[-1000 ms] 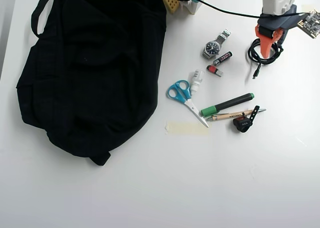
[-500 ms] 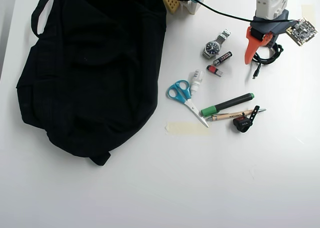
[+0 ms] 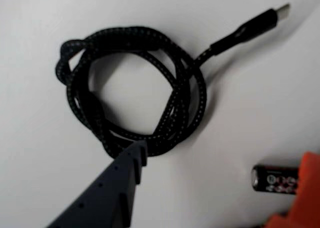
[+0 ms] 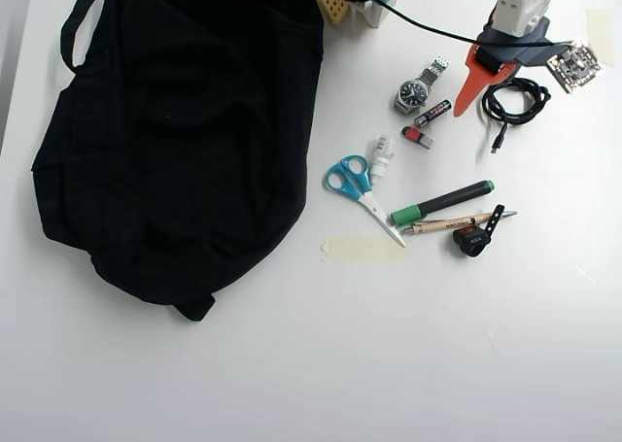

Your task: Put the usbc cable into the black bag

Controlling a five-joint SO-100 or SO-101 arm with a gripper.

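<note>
One braided black usbc cable (image 3: pixel 135 95) lies loosely coiled, plug end free.

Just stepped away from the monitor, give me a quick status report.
Gripper open, empty, beside the usbc cable. Cable coiled on table, not grasped. Black bag far left in the overhead view. Watch, battery between.

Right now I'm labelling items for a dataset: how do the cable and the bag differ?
The cable is a thin braided cord wound in a small loose coil; the bag is a broad floppy fabric heap, by far the largest thing in the overhead view. The cable lies at that view's upper right beside the gripper; the bag fills the left. Both are black and rest on the white table.
</note>
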